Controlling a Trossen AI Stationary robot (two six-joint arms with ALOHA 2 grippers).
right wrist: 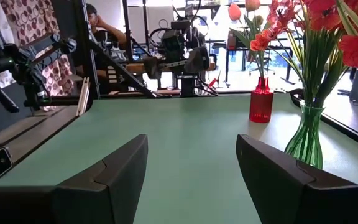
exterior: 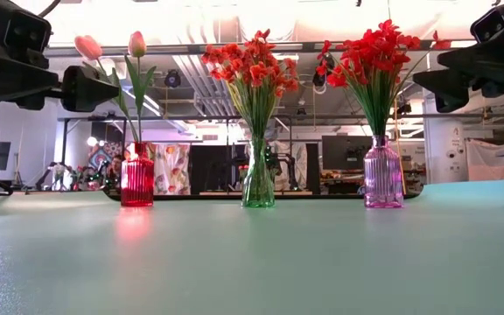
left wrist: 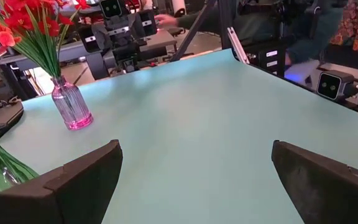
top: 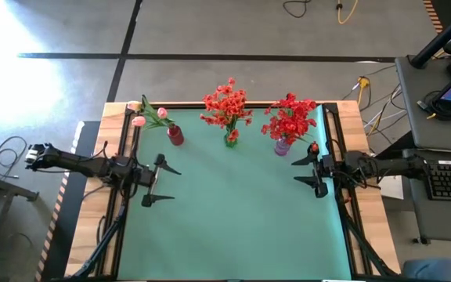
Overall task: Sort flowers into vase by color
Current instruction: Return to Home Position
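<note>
Pink buds [exterior: 136, 44] sit in the red vase [exterior: 137, 179], orange flowers [exterior: 250, 63] in the green vase [exterior: 258, 182], red flowers [exterior: 370, 48] in the violet vase [exterior: 382, 175]; left gripper [top: 165, 182] and right gripper [top: 300, 172] hang, jaws released, either side of the table [top: 233, 219], both cropped in the low view.

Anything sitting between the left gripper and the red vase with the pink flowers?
Nothing visible. Only bare green mat lies between the open, empty left gripper and the red vase; the green vase stands off to its side, clear of that line.
</note>
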